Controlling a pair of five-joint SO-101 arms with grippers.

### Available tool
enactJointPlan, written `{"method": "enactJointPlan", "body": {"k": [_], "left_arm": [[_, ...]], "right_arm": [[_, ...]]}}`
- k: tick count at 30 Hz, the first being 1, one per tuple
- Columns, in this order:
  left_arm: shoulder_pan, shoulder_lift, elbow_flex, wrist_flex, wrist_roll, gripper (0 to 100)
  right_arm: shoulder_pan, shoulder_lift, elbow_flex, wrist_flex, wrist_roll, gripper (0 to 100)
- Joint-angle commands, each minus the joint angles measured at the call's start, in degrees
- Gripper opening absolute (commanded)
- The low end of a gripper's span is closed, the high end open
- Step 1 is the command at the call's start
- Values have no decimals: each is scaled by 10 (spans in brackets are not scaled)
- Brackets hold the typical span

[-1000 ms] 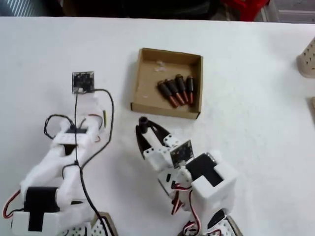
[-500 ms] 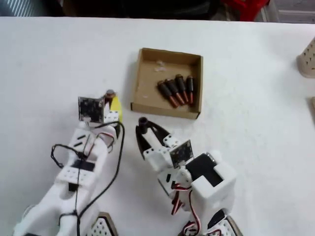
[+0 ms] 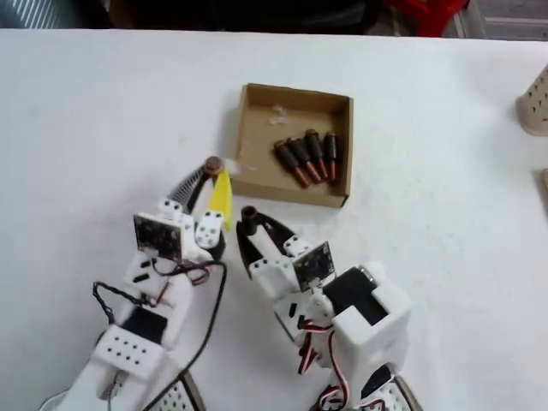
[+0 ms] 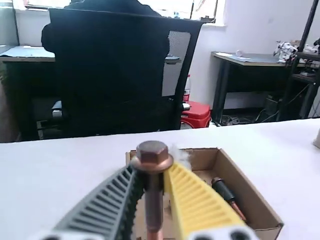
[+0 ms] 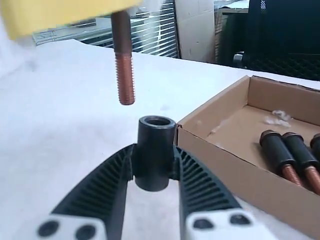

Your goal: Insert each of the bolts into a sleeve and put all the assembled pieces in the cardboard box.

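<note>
I have the left gripper (image 3: 212,171) just outside the cardboard box (image 3: 291,92), off the corner of the box nearest both arms. Its grey and yellow fingers are clamped on a copper bolt (image 4: 152,156), which stands upright between them with the hex head on top and the threaded end pointing down.

The right gripper (image 5: 155,165) sits in front of the box's near wall, close to it but not touching. Its black fingers are closed around a black sleeve (image 5: 155,150), which is held upright with its open bore facing up.

From the right wrist camera I see the bolt's threaded tip hanging above the sleeve's mouth and a little to one side of it. There is a clear gap between them, so the bolt is not in the sleeve.

Inside the box, four assembled pieces (image 3: 306,158) lie side by side on the floor, in the half away from the bolt, with their copper ends pointing toward the near wall. The box rests flat on the white table (image 3: 479,214).
</note>
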Motion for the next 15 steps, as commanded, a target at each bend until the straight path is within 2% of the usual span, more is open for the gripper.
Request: {"method": "enactJointPlan", "body": {"k": [1, 8, 15], "left_arm": [[38, -148, -4, 123, 1, 23], [52, -362, -4, 301, 63, 23], [69, -365, -2, 311, 63, 23]], "right_arm": [[-6, -3, -8, 0, -6, 15], [-6, -3, -6, 0, -6, 15], [-15, -3, -4, 0, -4, 16]]}}
